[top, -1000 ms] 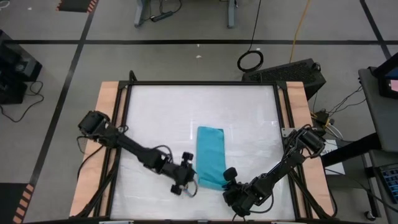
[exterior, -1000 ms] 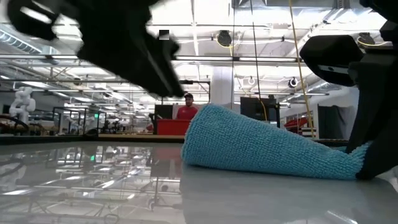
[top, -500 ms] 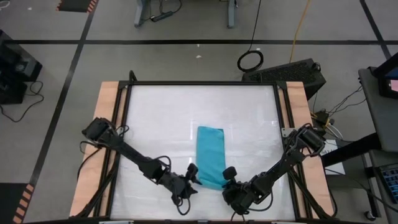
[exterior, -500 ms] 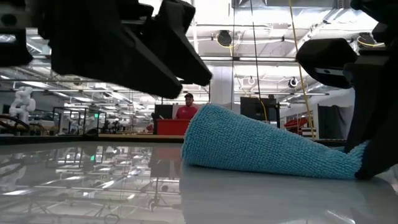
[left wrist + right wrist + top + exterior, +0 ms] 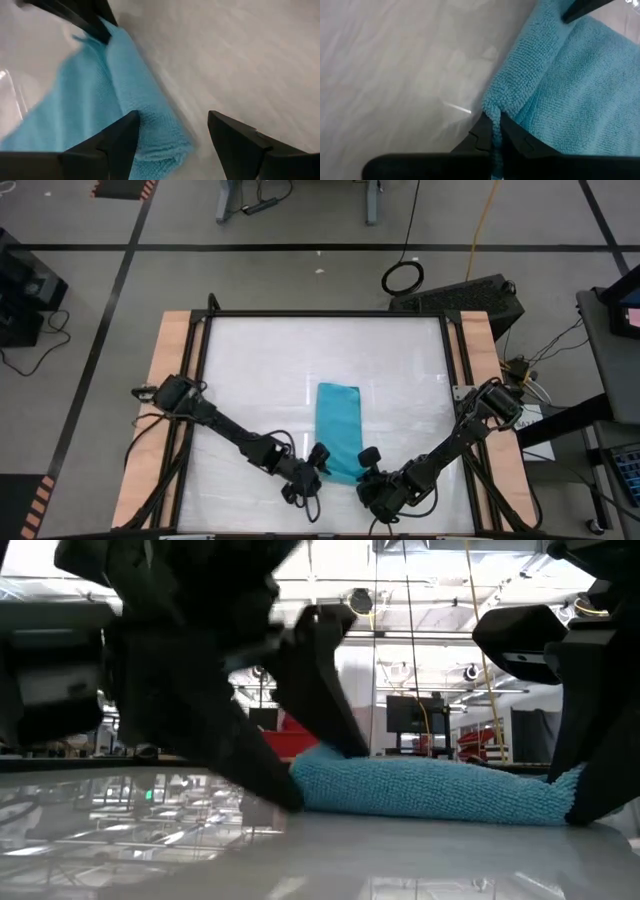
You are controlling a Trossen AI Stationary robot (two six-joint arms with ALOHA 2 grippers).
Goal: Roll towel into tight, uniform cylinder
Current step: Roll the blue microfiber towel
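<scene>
The turquoise towel [image 5: 338,425] lies folded into a narrow strip on the white table [image 5: 250,360], its long sides running near to far. My left gripper [image 5: 315,464] is open at the towel's near left corner [image 5: 167,137], which lies between its spread fingers. My right gripper [image 5: 366,464] is shut on the towel's near right corner. In the low view the towel [image 5: 440,788] lies low and level between the two grippers. My left gripper straddles the towel's near left corner. One finger [image 5: 325,690] comes down on the towel's top [image 5: 335,755]; the other [image 5: 255,775] reaches the table beside its edge. The fingers slant down from the near left. My right gripper pinches the towel's near right corner [image 5: 493,114] between its two fingertips, at the edge of the folded layers. The fingers slant down from the table's near right. The corner stays low at the table and the rest of the towel lies flat.
Wooden rails [image 5: 172,380] run along the table's left and right sides. Bare white tabletop lies beyond the towel's far end and to its left and right. A workshop with racks and equipment shows behind the table in the low view.
My left gripper has gone toward the table's near edge and right, down to the towel's near left corner. The towel's near left end, which stood raised a second ago, now lies pressed low and level. My right gripper has kept its hold.
</scene>
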